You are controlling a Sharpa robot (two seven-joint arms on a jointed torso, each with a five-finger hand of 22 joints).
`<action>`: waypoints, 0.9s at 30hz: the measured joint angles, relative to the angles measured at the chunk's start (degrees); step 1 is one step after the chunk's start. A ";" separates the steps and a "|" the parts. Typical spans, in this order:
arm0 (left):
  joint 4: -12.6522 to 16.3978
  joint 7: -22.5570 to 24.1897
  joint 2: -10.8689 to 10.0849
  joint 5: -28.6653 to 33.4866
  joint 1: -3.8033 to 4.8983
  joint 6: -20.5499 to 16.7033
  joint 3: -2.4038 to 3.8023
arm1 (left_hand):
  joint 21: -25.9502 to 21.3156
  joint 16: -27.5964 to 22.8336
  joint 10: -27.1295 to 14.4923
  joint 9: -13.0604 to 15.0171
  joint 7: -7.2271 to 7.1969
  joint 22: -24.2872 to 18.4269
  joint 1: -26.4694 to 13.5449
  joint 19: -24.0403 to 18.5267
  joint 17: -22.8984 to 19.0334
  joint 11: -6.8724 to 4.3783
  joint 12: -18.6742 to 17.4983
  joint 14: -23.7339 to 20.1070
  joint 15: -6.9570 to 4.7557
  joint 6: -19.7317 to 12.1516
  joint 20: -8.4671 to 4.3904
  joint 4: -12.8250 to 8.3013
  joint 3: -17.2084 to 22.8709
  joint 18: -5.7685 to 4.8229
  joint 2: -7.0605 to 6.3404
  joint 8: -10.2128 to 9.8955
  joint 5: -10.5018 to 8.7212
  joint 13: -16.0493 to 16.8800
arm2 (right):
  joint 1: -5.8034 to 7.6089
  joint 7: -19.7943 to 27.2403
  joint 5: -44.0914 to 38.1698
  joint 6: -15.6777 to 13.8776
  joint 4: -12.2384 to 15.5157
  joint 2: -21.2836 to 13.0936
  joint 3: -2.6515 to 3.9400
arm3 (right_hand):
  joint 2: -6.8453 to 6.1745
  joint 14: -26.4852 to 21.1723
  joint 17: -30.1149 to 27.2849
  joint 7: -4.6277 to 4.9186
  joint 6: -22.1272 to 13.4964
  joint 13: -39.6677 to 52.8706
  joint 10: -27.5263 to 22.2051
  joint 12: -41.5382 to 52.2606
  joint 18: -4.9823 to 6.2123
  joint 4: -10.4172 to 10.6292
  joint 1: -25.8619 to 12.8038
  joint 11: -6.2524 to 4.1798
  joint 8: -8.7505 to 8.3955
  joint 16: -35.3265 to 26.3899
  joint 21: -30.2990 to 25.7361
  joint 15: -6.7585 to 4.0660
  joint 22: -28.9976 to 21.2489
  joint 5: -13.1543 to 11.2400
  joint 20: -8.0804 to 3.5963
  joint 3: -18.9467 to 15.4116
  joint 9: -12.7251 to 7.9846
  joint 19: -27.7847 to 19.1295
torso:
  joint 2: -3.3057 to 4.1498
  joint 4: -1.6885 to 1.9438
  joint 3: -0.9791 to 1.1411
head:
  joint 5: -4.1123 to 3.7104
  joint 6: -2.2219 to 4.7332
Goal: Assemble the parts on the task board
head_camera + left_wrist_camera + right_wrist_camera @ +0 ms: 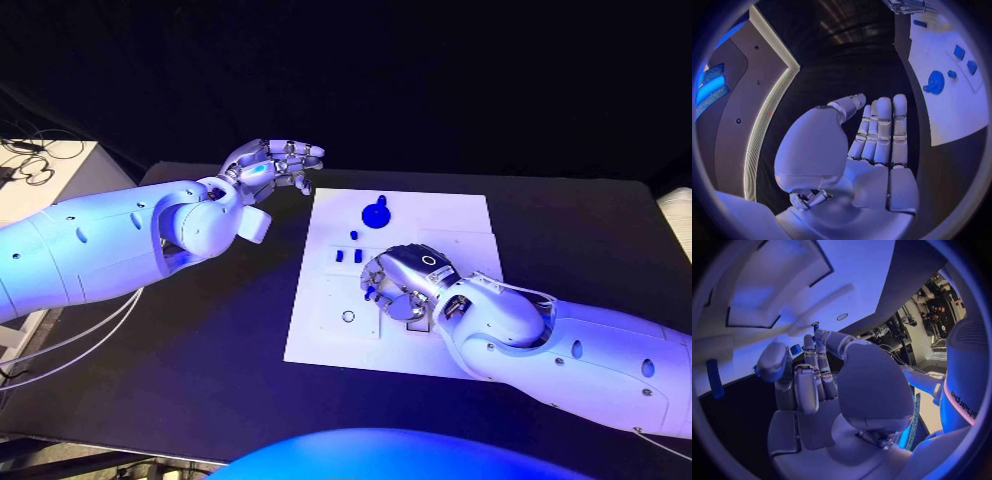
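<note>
small blue part [796, 349] between right hand [408, 285] fingers [807, 385], over task board [325, 330]

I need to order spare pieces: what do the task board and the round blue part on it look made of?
Task board: apparently matte white plastic or painted sheet, flat with an even, glare-free surface. Round blue part: probably smooth moulded plastic, uniform saturated colour; metal cannot be excluded.

A black table [202, 330] stands before darkness, a pale cabinet [43, 180] beside it.
</note>
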 measured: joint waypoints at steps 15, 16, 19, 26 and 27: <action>-0.01 -0.17 -0.05 0.00 0.00 0.10 0.00 | 0.00 0.00 0.00 0.01 0.00 -0.05 0.00 0.00 0.00 0.00 0.00 0.00 0.00 0.00 0.00 0.00 0.00 0.00 0.00 0.00 0.00 0.00 | -0.03 -0.17 -0.27 0.53 -0.12 -0.11 -0.02 | 0.14 0.00 -0.01 -0.02 -0.19 0.00 0.00 -0.05 0.00 -0.01 -0.32 0.00 0.25 0.00 0.00 0.00 -0.01 0.06 0.00 -0.03 -0.02 0.00 | -0.02 -0.03 -0.04 | 0.10 -0.18; -0.01 -0.18 -0.05 0.00 0.00 0.11 0.00 | 0.00 0.00 0.00 0.00 0.00 -0.05 0.00 0.00 0.00 0.00 0.00 0.00 0.00 0.00 0.00 0.00 0.00 0.00 0.00 0.00 0.00 0.00 | -0.03 -0.19 -0.33 0.60 -0.17 -0.08 -0.02 | 0.13 0.00 -0.01 -0.02 -0.19 0.00 0.00 0.02 -0.01 -0.02 -0.33 0.00 0.25 0.00 0.00 0.00 -0.01 0.06 0.00 -0.03 -0.02 0.00 | -0.02 -0.03 -0.04 | 0.12 -0.18; 0.00 -0.19 -0.05 0.00 0.00 0.12 0.00 | 0.00 0.00 0.00 0.01 0.00 -0.05 0.00 0.00 0.00 0.00 0.00 0.00 0.00 0.00 0.00 0.00 0.00 0.00 0.00 0.00 0.00 0.00 | -0.02 -0.24 -0.54 0.72 -0.33 0.06 -0.03 | 0.06 0.00 -0.01 -0.02 -0.21 0.00 0.00 0.07 -0.01 -0.06 -0.40 0.00 0.24 0.00 0.00 0.00 -0.02 0.07 0.00 -0.08 -0.01 0.00 | -0.02 -0.03 -0.04 | 0.13 -0.18; 0.06 -0.23 -0.12 0.00 0.00 0.15 0.00 | 0.01 0.00 0.01 0.01 0.00 -0.04 0.00 0.00 0.00 0.00 0.00 0.00 0.00 0.00 0.00 0.00 0.00 0.00 0.00 0.00 0.00 0.01 | -0.07 -0.35 -0.99 0.97 -0.70 0.42 -0.03 | -0.07 0.00 -0.01 0.11 -0.08 0.00 0.00 0.11 0.00 -0.06 -0.53 0.00 0.22 0.00 0.00 0.00 -0.02 0.08 0.00 -0.08 0.04 0.00 | 0.05 0.05 -0.04 | 0.08 -0.24; 0.07 -0.23 -0.13 0.00 0.00 0.15 0.00 | 0.01 0.00 0.01 0.01 0.00 -0.05 0.00 0.00 0.00 0.00 0.00 0.00 0.00 0.00 0.00 0.00 0.00 0.00 0.00 0.00 0.00 0.01 | -0.07 -0.35 -1.01 0.97 -0.71 0.43 -0.03 | -0.07 0.00 -0.01 0.11 -0.08 0.00 0.00 0.11 -0.01 -0.06 -0.52 0.00 0.20 0.00 0.00 0.00 -0.02 0.08 0.00 -0.08 0.04 0.00 | 0.05 0.05 -0.04 | 0.08 -0.24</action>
